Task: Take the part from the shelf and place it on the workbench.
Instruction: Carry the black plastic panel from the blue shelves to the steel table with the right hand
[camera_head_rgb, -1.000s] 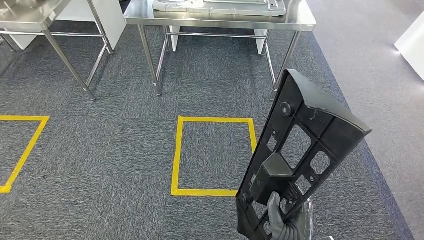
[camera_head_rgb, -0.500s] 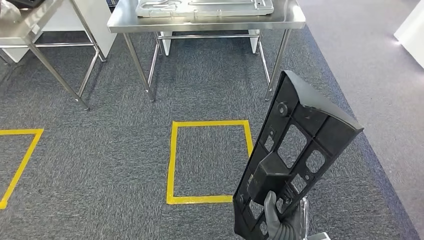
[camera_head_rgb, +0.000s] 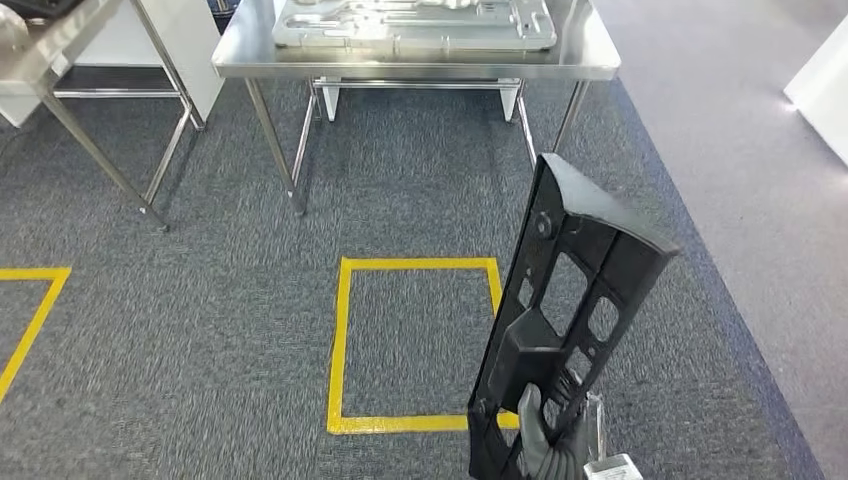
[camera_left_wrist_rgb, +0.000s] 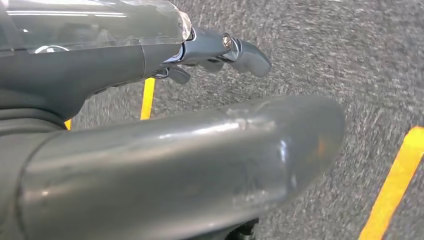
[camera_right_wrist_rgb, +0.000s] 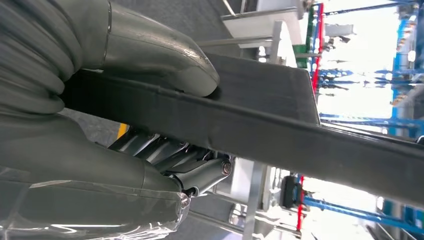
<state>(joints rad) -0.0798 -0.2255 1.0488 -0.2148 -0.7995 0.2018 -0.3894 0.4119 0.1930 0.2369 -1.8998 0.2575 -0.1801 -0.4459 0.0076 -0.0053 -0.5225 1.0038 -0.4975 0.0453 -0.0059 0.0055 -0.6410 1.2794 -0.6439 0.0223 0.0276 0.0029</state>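
Note:
My right hand (camera_head_rgb: 548, 440) grips the lower end of a long black plastic part (camera_head_rgb: 570, 300) with several cut-out windows, held upright and tilted right in the head view. Up close in the right wrist view, the thumb (camera_right_wrist_rgb: 165, 55) presses on the part's edge (camera_right_wrist_rgb: 280, 135) and the darker fingers (camera_right_wrist_rgb: 190, 165) wrap under it. My left hand (camera_left_wrist_rgb: 165, 145) hangs over the grey carpet with its thumb out, fingers (camera_left_wrist_rgb: 225, 50) apart and nothing in it. The steel workbench (camera_head_rgb: 232, 58) stands ahead at the top of the head view, with a silver moulded panel (camera_head_rgb: 415, 22) lying on it.
A yellow taped square (camera_head_rgb: 340, 340) marks the carpet between me and the workbench. A second steel table (camera_head_rgb: 50, 45) stands at the far left, with another yellow line (camera_head_rgb: 25, 320) on the floor before it. Lighter floor (camera_head_rgb: 760, 150) runs along the right.
The whole view has shifted: the workbench and its panel show more fully and the taped square sits lower. The black part stays in my right hand, now a little lower and further left.

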